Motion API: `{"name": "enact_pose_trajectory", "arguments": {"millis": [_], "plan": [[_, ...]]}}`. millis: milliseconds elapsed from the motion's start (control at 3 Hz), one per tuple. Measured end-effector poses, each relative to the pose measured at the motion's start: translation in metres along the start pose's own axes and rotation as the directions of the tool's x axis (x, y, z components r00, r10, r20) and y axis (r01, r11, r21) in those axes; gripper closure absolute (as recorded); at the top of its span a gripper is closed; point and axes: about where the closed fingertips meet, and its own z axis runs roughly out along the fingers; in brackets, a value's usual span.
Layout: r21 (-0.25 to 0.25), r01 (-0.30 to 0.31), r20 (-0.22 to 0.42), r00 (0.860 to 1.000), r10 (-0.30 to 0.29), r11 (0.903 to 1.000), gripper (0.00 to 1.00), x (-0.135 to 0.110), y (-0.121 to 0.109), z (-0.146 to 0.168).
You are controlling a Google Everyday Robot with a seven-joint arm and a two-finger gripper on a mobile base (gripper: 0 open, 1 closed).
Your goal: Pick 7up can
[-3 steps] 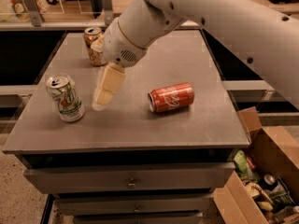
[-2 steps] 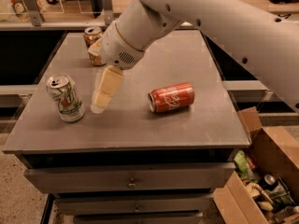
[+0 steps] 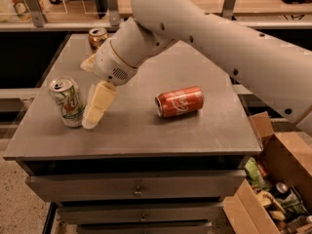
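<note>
The 7up can (image 3: 68, 102) stands upright near the table's left front corner, white-silver with green lettering and a silver top. My gripper (image 3: 87, 96) hangs from the white arm just right of the can. It is open: one cream finger (image 3: 97, 105) points down with its tip above the table close beside the can's right side, and the other finger (image 3: 88, 63) sticks out farther back. The can is not between them and nothing is held.
An orange-red can (image 3: 179, 101) lies on its side mid-table. A gold-brown can (image 3: 97, 37) stands at the back left. The grey table (image 3: 204, 135) tops a drawer unit. An open cardboard box (image 3: 273, 189) of trash sits at the lower right. A railing runs behind.
The gripper has moved left and slightly down, so its near finger now stands close beside the 7up can. The cans have not moved.
</note>
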Motion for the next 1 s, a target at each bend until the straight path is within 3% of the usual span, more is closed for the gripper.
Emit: {"name": "enact_pose_trajectory", "arguments": {"millis": [333, 667, 1000], "plan": [[-0.035, -0.01, 0.048, 0.999, 0.012, 0.9993, 0.0, -0.003, -0.001, 0.022], [-0.066, -0.004, 0.095, 0.995, 0.01, 0.9978, 0.16, -0.014, -0.004, 0.039], [-0.103, 0.019, 0.144, 0.99, -0.004, 0.9945, 0.39, -0.029, -0.005, 0.049]]}}
